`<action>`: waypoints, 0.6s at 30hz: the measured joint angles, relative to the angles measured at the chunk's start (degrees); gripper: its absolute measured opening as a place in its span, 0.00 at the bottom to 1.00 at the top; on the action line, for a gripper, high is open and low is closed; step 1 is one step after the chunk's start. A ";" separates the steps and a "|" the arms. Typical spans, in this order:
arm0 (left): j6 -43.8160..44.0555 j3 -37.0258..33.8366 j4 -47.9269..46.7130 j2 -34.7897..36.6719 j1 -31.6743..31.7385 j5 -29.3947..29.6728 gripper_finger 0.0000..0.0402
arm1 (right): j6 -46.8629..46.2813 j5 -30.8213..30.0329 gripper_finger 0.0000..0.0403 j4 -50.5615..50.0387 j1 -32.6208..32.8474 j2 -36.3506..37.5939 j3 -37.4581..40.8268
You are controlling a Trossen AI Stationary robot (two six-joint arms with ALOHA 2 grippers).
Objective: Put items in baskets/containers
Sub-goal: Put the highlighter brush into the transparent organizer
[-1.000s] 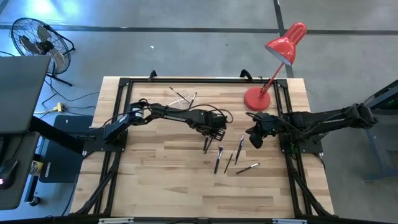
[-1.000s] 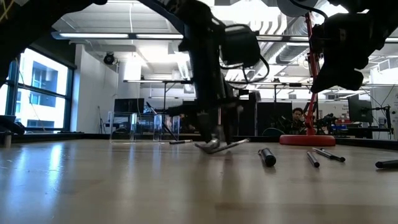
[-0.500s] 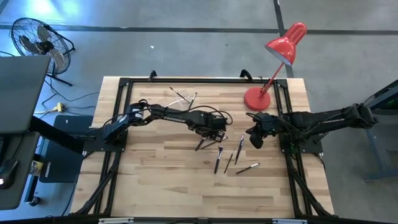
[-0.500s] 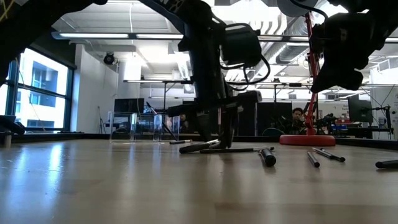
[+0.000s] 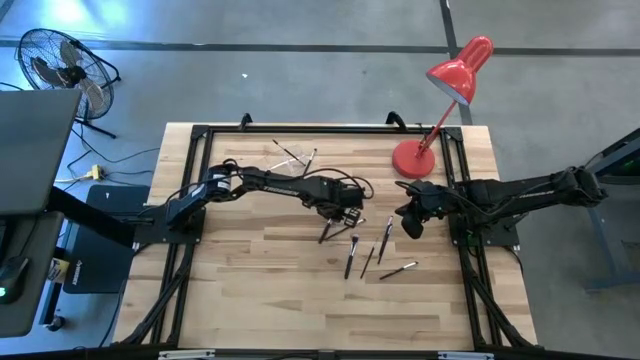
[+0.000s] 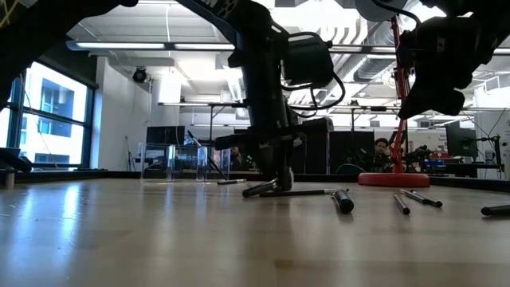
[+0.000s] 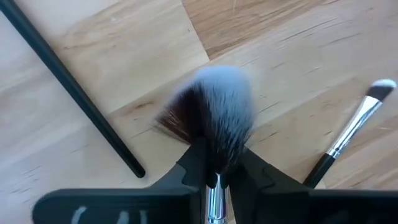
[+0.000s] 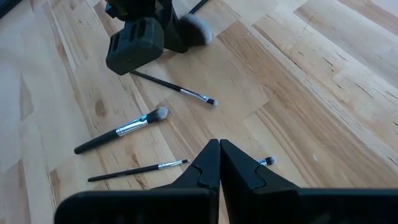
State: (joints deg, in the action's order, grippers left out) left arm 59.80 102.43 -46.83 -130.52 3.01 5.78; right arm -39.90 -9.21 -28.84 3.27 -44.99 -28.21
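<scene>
My left gripper (image 5: 347,213) stands at the table's middle, pointing steeply down, shut on a fluffy-headed brush (image 7: 214,112). The brush's dark handle (image 5: 324,233) runs toward the near left. Several more slim brushes (image 5: 366,256) lie just to the near right. One black handle (image 7: 68,93) and a small-tipped brush (image 7: 351,134) lie on either side of the held one. Some brushes (image 5: 292,154) show fanned out near the far edge. I can make out the clear container there. My right gripper (image 8: 219,155) hangs shut and empty above the table's right part (image 5: 410,228). My left gripper pinches the fluffy brush between its two fingers at the silver ferrule (image 7: 213,186), just behind the bristles. The fingers come from above, pointing steeply down. The bristle head spreads on the wood past the fingertips, and the handle's free end (image 6: 249,191) rests on the table.
A red desk lamp (image 5: 412,160) stands with its round base at the far right of the table. Black frame rails (image 5: 200,180) run along the table's edges. Bare wood lies toward the near edge (image 5: 300,300).
My left gripper has shut on the fluffy brush, its fingers having stood wide apart on either side of it half a second ago. The brush's handle has swung a little on the table. Neither arm has travelled.
</scene>
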 joint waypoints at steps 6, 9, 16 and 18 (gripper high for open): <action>0.53 1.66 -2.04 0.52 0.04 -0.81 0.10 | 0.35 0.00 0.02 0.00 0.00 0.00 0.00; -0.44 5.83 -8.35 0.24 -0.07 -1.31 0.13 | 0.59 -0.01 0.02 0.00 -0.01 0.00 0.00; -9.21 18.83 -17.29 0.44 0.00 2.08 0.08 | 1.46 -0.02 0.00 0.00 0.00 0.00 0.00; -14.67 22.42 -18.17 0.61 -0.04 2.85 0.08 | 1.61 -0.02 0.01 0.00 0.00 0.00 0.00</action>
State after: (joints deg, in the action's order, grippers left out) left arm 45.13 124.84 -65.00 -129.91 2.96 8.63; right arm -38.28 -9.23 -28.84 3.27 -44.99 -28.21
